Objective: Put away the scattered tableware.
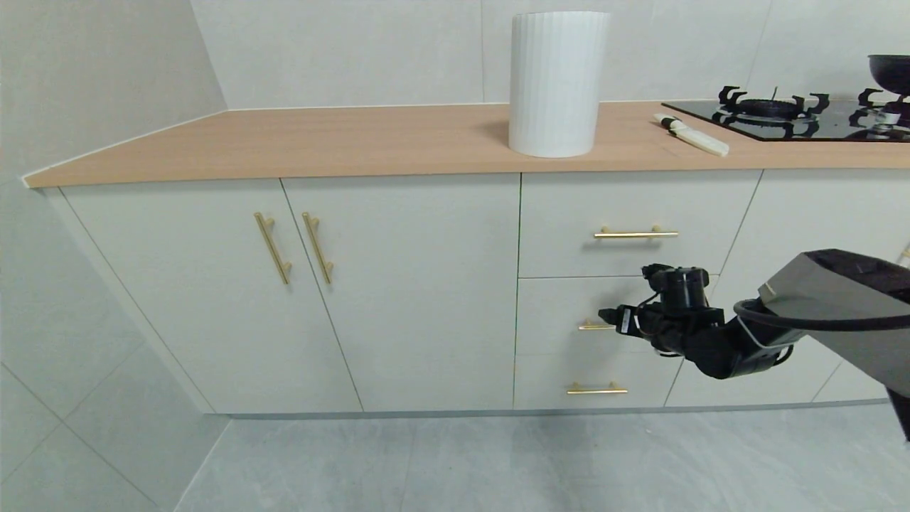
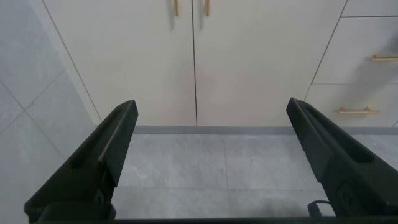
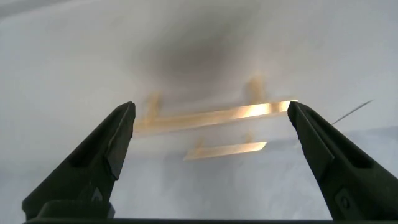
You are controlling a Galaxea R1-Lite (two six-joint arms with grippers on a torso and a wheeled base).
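Just ahead of your right gripper (image 3: pixel 209 108), jaws spread wide, sits the middle drawer handle (image 3: pixel 186 120). Your left gripper (image 2: pixel 211 109) hangs open, pointing level toward the cabinets. The knife (image 1: pixel 691 134) lies on the countertop (image 1: pixel 355 142), well above the right gripper.

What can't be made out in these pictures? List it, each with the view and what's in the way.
1. Drawer contents: in the head view, the shut drawer fronts hide them.
2. Middle drawer handle: blurred in the right wrist view. In the head view the right gripper covers most of it, so contact is unclear.
3. Black pan: cut off by the head view's edge.
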